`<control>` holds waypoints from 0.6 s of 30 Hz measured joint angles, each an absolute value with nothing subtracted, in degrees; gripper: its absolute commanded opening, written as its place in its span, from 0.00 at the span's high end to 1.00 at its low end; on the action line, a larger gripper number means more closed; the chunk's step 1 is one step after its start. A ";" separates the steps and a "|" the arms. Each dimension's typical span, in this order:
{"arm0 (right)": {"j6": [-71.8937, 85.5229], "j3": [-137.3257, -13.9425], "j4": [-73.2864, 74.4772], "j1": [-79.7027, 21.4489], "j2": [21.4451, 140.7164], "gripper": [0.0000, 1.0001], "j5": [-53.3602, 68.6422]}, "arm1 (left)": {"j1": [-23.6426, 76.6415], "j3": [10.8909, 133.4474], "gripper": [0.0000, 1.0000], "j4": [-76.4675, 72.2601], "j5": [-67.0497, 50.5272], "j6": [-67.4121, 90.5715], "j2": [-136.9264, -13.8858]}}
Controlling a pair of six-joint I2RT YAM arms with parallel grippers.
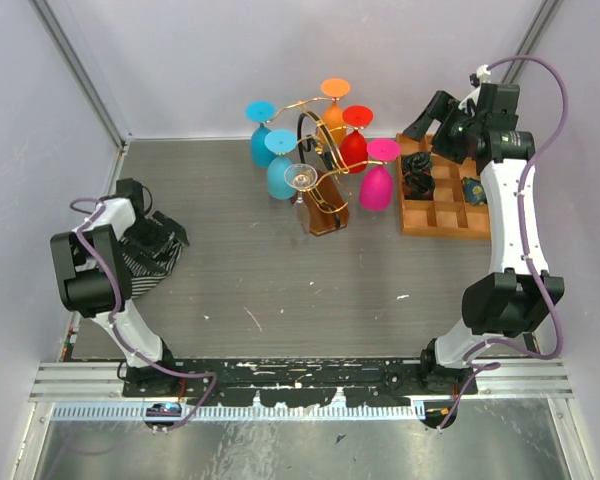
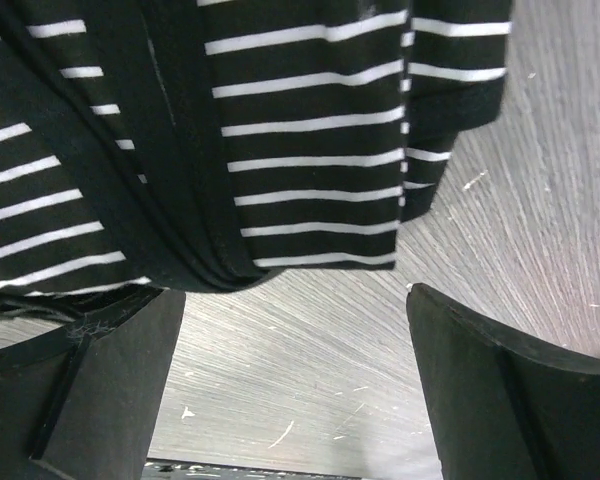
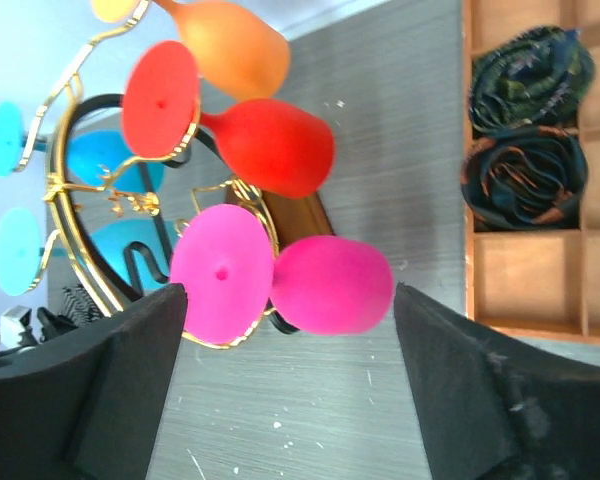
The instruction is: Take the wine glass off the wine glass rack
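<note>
The gold wire wine glass rack (image 1: 315,140) stands on a brown wooden base (image 1: 326,212) at the back middle. Upside-down wine glasses hang from it: orange (image 1: 332,100), red (image 1: 355,142), pink (image 1: 378,182), two blue (image 1: 272,160) and a clear one (image 1: 300,180). My right gripper (image 1: 418,126) is open and empty, just right of the rack. In its wrist view (image 3: 290,400) the pink glass (image 3: 330,285) hangs ahead between the fingers, the red glass (image 3: 275,145) above it. My left gripper (image 1: 170,240) is open and empty at the far left.
An orange-brown compartment tray (image 1: 450,215) with dark rolled cloths (image 3: 525,175) lies right of the rack, below my right arm. A black-and-white striped cloth (image 2: 280,130) lies under and in front of my left gripper (image 2: 295,390).
</note>
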State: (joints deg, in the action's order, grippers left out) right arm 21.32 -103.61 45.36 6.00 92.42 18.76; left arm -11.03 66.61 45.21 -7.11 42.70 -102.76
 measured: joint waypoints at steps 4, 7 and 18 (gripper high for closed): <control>24.03 -103.55 42.78 6.13 92.18 0.45 22.31 | -11.29 68.01 0.03 45.93 -7.64 42.19 -101.45; 25.76 -103.20 41.78 6.24 92.90 0.57 24.49 | -10.68 68.62 0.04 46.17 -8.56 42.06 -98.52; 29.21 -100.22 39.09 6.26 96.90 0.58 31.00 | -8.86 72.05 0.04 46.57 -11.51 42.06 -87.85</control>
State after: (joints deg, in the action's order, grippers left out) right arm 29.21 -100.22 39.09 6.26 96.90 31.00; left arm -8.86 72.05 46.57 -11.51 42.06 -87.85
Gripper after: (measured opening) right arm 0.419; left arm 0.959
